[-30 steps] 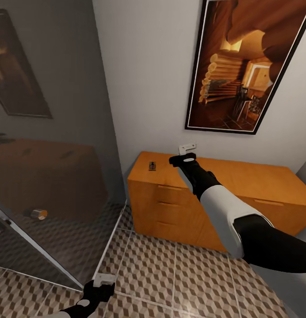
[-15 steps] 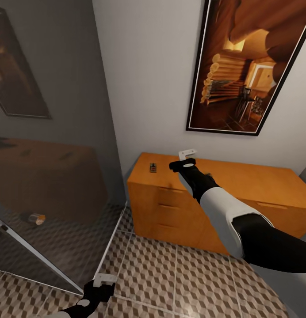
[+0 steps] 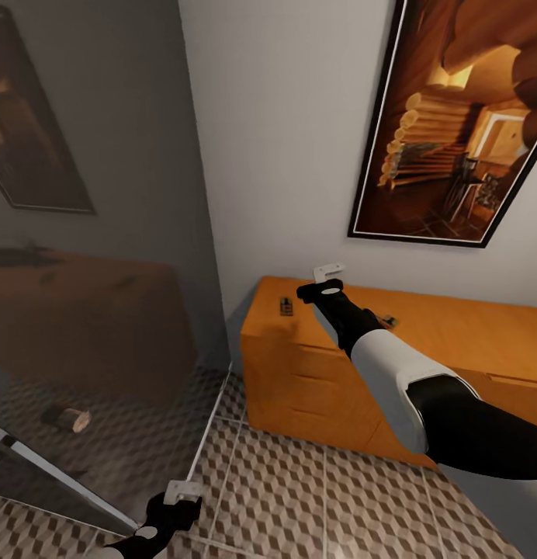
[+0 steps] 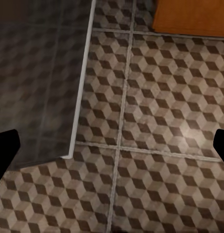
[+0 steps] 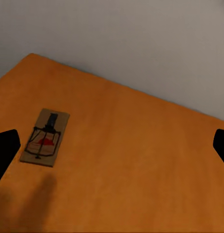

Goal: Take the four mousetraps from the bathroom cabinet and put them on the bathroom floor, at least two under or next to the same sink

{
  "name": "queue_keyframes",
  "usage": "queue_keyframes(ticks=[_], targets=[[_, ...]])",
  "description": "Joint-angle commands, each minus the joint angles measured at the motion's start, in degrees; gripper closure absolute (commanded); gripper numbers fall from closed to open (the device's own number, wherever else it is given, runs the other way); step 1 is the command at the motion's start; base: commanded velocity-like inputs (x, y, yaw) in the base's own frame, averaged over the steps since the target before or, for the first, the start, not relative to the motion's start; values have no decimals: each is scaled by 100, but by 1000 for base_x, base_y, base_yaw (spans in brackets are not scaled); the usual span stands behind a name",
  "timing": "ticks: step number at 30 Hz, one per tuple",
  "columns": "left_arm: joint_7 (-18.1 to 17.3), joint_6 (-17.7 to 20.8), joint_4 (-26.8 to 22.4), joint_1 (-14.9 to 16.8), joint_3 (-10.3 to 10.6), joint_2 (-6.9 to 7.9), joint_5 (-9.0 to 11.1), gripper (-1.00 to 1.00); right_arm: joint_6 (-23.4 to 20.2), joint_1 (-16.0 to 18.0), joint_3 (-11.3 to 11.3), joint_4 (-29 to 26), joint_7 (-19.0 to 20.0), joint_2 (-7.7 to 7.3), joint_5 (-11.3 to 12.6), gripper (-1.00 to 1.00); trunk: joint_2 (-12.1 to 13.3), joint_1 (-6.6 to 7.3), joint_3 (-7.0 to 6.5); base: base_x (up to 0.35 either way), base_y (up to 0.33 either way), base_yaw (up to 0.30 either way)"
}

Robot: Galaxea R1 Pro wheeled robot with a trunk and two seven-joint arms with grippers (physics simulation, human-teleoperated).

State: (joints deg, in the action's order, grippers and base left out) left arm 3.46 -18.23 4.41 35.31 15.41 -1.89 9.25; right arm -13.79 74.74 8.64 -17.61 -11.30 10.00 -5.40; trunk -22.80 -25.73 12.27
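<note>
Mousetraps: one lies flat near cabinet top's left end, another behind the arm. Right tool hovers above, open, empty, not yet lined up for pickup. Left tool open over floor.

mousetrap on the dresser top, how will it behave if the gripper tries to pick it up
The mousetrap looks like a thin stiff board, so it probably won't flex. It lies flat on the smooth dresser, so it may slide rather than lift. Its wire parts could snag a finger.

Right arm hides part of cabinet top; second mousetrap half-covered, details indistinct.
</note>
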Motion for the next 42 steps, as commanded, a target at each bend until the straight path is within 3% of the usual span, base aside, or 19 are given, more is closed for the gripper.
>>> queue_keyframes(ticks=[1, 12, 20, 31, 42], targets=[[6, -40, 25, 11, 49, -5, 50, -100, -54, 5, 24, -6, -15, 0, -51, -100, -11, -6, 11, 220, 208, 0], [6, -39, 25, 11, 49, -5, 50, -100, 75, 3, 24, 202, 64, 0, -27, -100, -11, -6, 11, 98, 77, 0], [6, -39, 25, 11, 49, -5, 50, -100, 180, 2, 18, 325, 378, 0, -15, -100, -11, -6, 11, 7, 5, 0], [6, -39, 25, 11, 49, -5, 50, -100, 282, -2, 17, 467, 486, 0, 264, -100, -11, -6, 11, 0, 0, 0], [6, -40, 25, 11, 49, -5, 50, -100, 717, -2, 23, 860, 496, 0, 332, -100, -11, -6, 11, 0, 0, 0]])
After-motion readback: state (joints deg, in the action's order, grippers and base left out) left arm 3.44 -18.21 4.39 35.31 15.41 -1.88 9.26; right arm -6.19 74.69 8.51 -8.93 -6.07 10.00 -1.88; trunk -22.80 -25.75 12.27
